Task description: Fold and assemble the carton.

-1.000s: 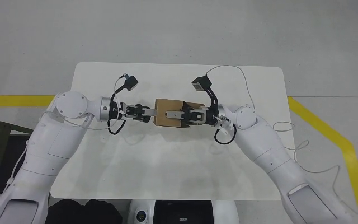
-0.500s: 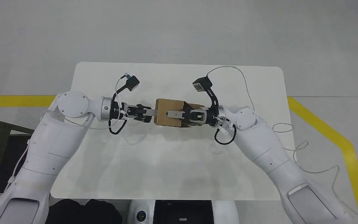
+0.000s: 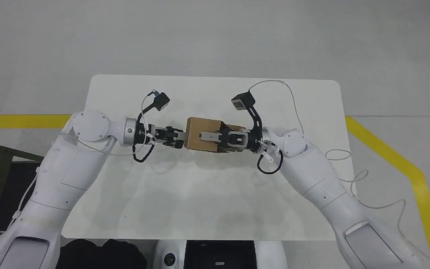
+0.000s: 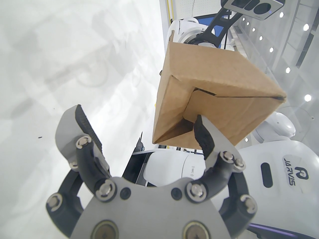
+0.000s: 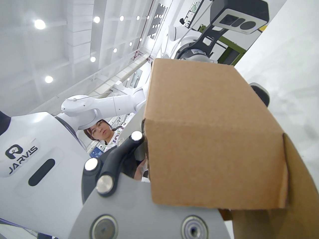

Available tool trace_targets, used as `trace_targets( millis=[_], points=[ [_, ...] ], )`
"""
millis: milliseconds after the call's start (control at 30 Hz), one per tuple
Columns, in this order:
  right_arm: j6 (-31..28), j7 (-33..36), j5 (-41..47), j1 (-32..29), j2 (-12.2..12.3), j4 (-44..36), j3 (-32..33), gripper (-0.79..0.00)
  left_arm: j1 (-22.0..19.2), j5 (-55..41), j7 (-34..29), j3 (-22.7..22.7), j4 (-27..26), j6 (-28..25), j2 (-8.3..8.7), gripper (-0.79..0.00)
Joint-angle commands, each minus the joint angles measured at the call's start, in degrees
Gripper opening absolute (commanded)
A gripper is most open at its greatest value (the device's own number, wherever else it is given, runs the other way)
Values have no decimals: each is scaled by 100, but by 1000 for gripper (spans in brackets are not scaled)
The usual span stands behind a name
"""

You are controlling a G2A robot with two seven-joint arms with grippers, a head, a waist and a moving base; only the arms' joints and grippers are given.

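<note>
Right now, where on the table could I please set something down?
The near half of the table, down to its front edge, is bare, and so is the far strip beyond the carton. The middle band is crowded: left hand and right hand meet at the carton, and a cable loops over the far right corner.

There is one brown cardboard carton (image 3: 203, 135) and one white table (image 3: 215, 202). There are two grippers, the left gripper (image 3: 179, 137) and the right gripper (image 3: 215, 138). The left one shows two ridged fingers (image 4: 86, 129). Two stretches of yellow floor line (image 3: 30, 121) flank the table.
</note>
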Motion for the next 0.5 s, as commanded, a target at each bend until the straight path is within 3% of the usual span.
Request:
trace_targets(
  millis=[0, 467],
  points=[
    [6, 7, 14, -9, 2, 6, 0, -785, 12, -41, 31, -24, 52, -18, 0, 0],
    [3, 3, 130, -34, 10, -30, 13, -785, 160, -461, 58, -139, 212, -181, -11, 0]
  ],
)
